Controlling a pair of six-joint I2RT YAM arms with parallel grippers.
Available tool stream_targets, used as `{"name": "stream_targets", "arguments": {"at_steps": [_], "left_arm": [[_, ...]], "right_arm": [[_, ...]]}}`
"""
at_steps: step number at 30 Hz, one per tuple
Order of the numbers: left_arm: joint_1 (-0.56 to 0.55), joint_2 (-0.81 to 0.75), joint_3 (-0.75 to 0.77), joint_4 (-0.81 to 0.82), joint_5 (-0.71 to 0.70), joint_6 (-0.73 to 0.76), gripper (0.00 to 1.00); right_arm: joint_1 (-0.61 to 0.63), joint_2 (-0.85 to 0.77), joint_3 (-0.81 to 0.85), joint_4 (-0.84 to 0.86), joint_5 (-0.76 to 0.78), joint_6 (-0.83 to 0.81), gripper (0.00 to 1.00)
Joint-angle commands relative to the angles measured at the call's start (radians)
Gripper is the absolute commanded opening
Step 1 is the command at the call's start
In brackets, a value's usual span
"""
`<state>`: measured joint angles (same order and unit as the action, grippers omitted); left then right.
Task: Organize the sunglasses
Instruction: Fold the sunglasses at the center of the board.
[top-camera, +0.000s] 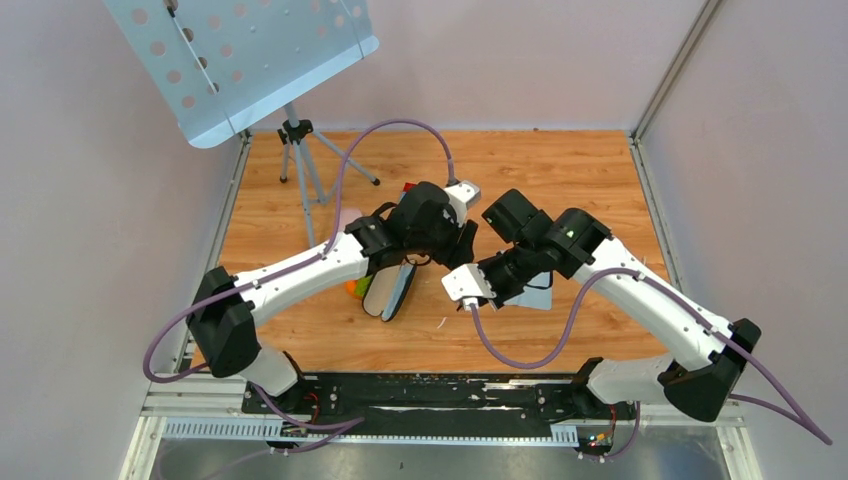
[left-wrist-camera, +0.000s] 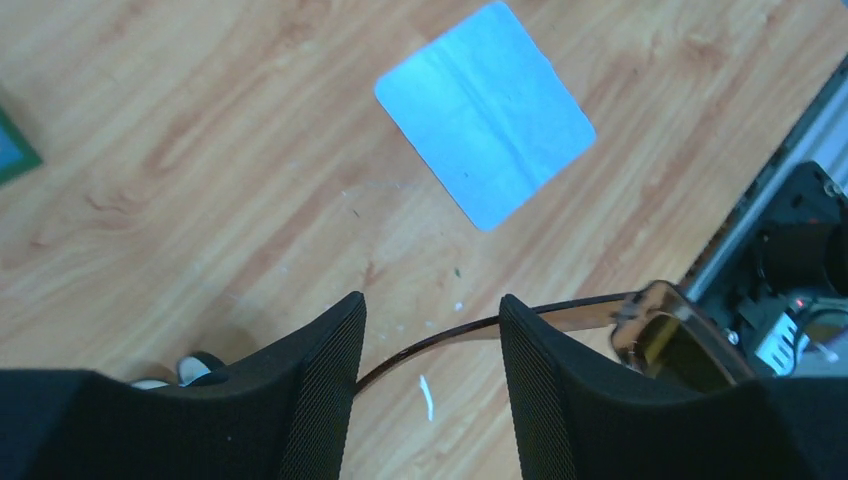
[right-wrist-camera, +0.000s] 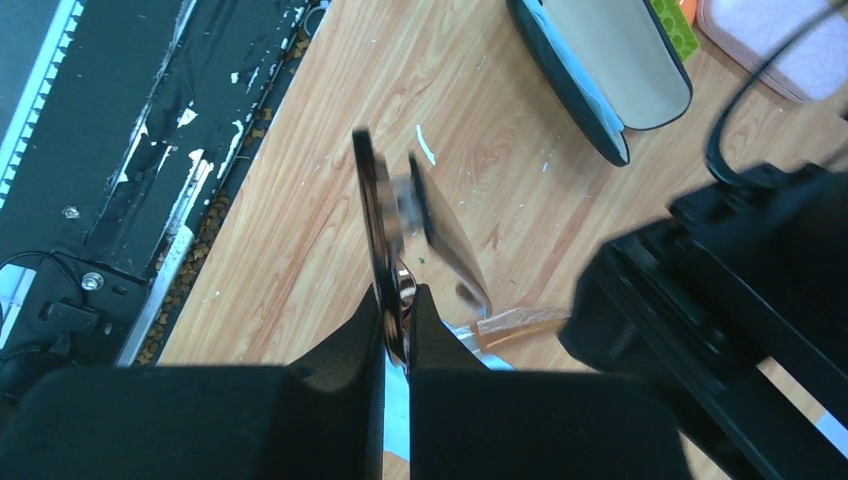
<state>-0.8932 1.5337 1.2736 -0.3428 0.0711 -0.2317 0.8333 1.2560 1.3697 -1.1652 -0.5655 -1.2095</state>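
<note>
Two hands are at the sunglasses (right-wrist-camera: 372, 215), which I hold above the middle of the bench (top-camera: 560, 170), clear of its surface.

Right hand (right-wrist-camera: 398, 328): clenched on the sunglasses. The two fingers press together on the front frame, which stands on edge between them. One brownish lens angles away beside the fingers. A temple arm runs off toward my left arm.

Left hand (left-wrist-camera: 430, 320): released. Its fingers (left-wrist-camera: 320, 380) stand apart, and one slim temple arm passes through the gap between them. I cannot tell whether either finger touches it. In the left wrist view, the lens sits just past the finger on the right of that picture.

Other items on the bench:
- Light-blue cloth (left-wrist-camera: 485, 110): lies flat, right of the middle and toward the near edge. In the top view it is partly covered by my right arm.
- Black case (right-wrist-camera: 600, 60): lies open with its pale lining facing up, left of the middle and toward the near edge.
- Pink case (right-wrist-camera: 770, 40): lies near the black case on the side toward the far edge, partly hidden under my left arm in the top view.
</note>
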Motion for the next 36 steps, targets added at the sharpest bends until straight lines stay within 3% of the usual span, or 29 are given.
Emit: {"name": "stream_targets", "arguments": {"at_steps": [1, 11, 15, 23, 29, 36], "left_arm": [[0.001, -0.053, -0.084, 0.021, 0.137, -0.076, 0.54], [0.002, -0.093, -0.115, 0.065, 0.210, -0.214, 0.53], [0.002, -0.137, -0.100, 0.044, 0.013, -0.213, 0.59], [0.002, -0.250, -0.108, -0.025, -0.441, -0.106, 0.62], [0.002, -0.299, -0.178, -0.087, -0.549, -0.110, 0.62], [0.002, -0.389, -0.255, -0.087, -0.587, -0.114, 0.62]], "right_arm": [[-0.002, 0.003, 0.038, 0.052, 0.050, 0.033, 0.00], [-0.005, 0.000, 0.014, 0.056, 0.062, 0.014, 0.00], [-0.005, -0.004, -0.014, 0.054, 0.054, 0.009, 0.00], [-0.002, 0.071, -0.129, 0.068, 0.144, -0.022, 0.00], [0.058, 0.222, -0.106, 0.122, 0.297, 0.043, 0.00], [0.206, 0.438, -0.118, 0.245, 0.652, 0.146, 0.00]]}}
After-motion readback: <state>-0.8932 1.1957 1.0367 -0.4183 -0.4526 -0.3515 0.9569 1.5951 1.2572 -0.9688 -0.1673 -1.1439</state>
